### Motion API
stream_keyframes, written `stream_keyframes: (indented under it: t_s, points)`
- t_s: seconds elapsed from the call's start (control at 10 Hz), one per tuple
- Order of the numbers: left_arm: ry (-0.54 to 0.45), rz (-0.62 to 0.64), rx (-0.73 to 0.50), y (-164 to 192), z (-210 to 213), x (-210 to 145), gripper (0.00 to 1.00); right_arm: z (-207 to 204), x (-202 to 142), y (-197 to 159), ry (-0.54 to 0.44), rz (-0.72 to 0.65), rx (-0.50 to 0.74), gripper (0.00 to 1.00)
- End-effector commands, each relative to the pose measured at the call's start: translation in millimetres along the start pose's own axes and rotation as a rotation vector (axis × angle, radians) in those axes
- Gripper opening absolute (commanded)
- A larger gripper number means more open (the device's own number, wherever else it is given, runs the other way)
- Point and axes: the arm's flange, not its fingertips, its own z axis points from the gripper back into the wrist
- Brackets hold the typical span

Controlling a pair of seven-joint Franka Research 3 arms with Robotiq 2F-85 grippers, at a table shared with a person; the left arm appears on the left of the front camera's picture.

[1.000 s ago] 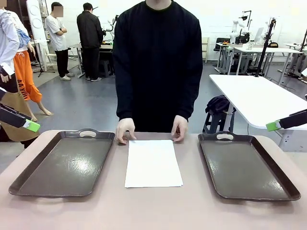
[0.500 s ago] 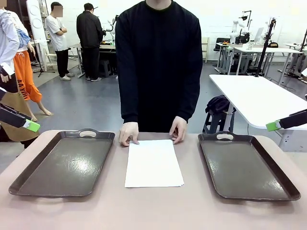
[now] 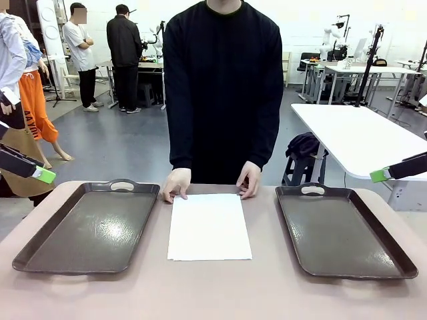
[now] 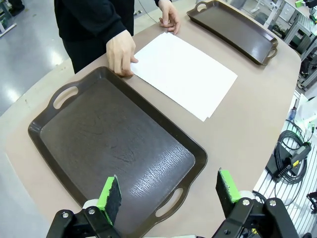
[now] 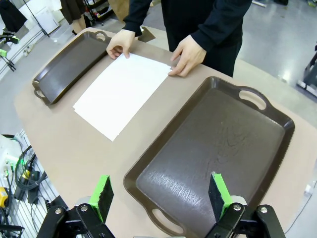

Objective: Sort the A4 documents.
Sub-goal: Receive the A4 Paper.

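A4 documents [image 3: 209,227] are just plain white, left tray [image 3: 87,230] and right tray [image 3: 343,233] glossy dark brown, bench [image 3: 213,293] pale beige, person's sweater [image 3: 223,80] black.

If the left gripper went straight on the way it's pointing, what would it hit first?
Probably the left tray: the left gripper aims down at its bare floor, though depth is unclear.

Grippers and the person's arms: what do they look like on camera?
The left gripper and right gripper match: black two-finger frames with silver bolts near the base and bright green pads on the fingertips. The person wears black long sleeves, plain and unmarked, reaching the wrists.
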Motion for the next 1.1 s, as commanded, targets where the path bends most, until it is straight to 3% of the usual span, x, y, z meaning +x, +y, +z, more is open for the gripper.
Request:
stream_keyframes:
  t_s: [0.0, 1.0]
  points:
    - [-0.008, -0.015, -0.011, 3.0, -0.2, -1.8, 1.00, -2.0, -0.2, -0.2, -0.005, -0.001, 0.016, 1.00]
    - [-0.008, -0.015, -0.011, 3.0, -0.2, -1.8, 1.00, -2.0, -0.2, -0.2, -0.005, -0.001, 0.016, 1.00]
